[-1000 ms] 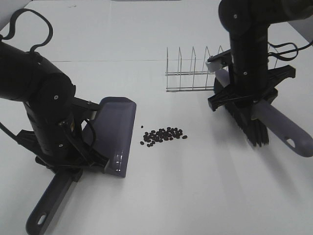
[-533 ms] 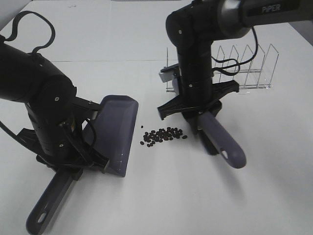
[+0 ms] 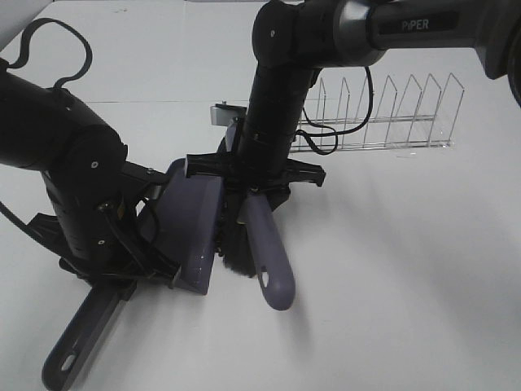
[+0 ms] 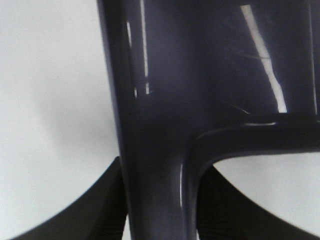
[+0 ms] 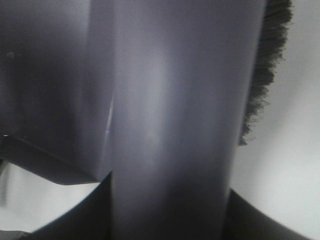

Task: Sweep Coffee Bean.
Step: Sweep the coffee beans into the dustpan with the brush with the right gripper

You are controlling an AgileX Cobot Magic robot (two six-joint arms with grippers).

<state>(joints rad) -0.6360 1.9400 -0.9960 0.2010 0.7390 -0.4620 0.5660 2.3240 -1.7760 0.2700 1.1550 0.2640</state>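
Left hand [image 3: 114, 281] clamped on dustpan [image 3: 191, 216] handle | right hand [image 3: 256, 189] gripping brush [image 3: 267, 248] | brush head at dustpan lip

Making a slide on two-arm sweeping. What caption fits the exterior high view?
Right gripper holds the brush at the open edge of the dustpan gripped by the left gripper.

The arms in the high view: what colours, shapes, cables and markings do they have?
Both are black with rounded joints. The left arm carries a looping black cable. The right arm has a grey link lettered PiPER in white and a thin black cable.
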